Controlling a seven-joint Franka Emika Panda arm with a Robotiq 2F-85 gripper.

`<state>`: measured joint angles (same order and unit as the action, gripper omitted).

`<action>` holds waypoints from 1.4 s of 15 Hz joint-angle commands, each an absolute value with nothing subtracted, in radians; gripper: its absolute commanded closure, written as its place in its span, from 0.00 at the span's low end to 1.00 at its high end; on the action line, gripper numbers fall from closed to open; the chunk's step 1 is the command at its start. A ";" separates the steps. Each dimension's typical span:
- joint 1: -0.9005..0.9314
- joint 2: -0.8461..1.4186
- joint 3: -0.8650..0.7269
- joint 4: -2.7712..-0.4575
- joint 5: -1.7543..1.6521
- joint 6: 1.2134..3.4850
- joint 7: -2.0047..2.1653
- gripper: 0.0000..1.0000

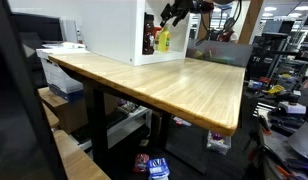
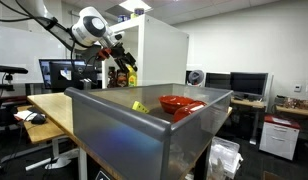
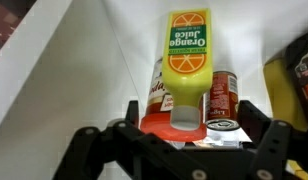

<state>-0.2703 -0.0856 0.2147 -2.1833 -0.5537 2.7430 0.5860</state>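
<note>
A yellow orange juice bottle (image 3: 187, 62) with a grey cap stands inside a white cabinet (image 3: 94, 70), in front of a red-lidded jar (image 3: 164, 105) and a red can (image 3: 223, 95). My gripper (image 3: 181, 135) is open, its two black fingers spread to either side of the bottle's cap end without touching it. In both exterior views the gripper (image 1: 174, 14) (image 2: 118, 58) hovers at the open front of the cabinet (image 1: 109, 30), just above the yellow bottle (image 1: 164, 40) (image 2: 131, 77).
A long wooden table (image 1: 164, 85) carries the cabinet at its far end. A grey plastic bin (image 2: 154, 130) holds a red bowl (image 2: 179, 103) and a yellow item (image 2: 140, 106). Monitors, shelves and clutter surround the table.
</note>
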 commanded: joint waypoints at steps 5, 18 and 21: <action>-0.274 -0.021 0.214 -2.122 -0.582 2.751 0.587 0.46; -0.266 -0.116 0.216 -2.158 -0.543 2.687 0.546 0.92; -0.184 -0.155 0.143 -2.173 -0.507 2.651 0.510 0.92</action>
<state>-0.2668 -0.0791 0.2182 -2.1349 -0.5548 2.6863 0.5740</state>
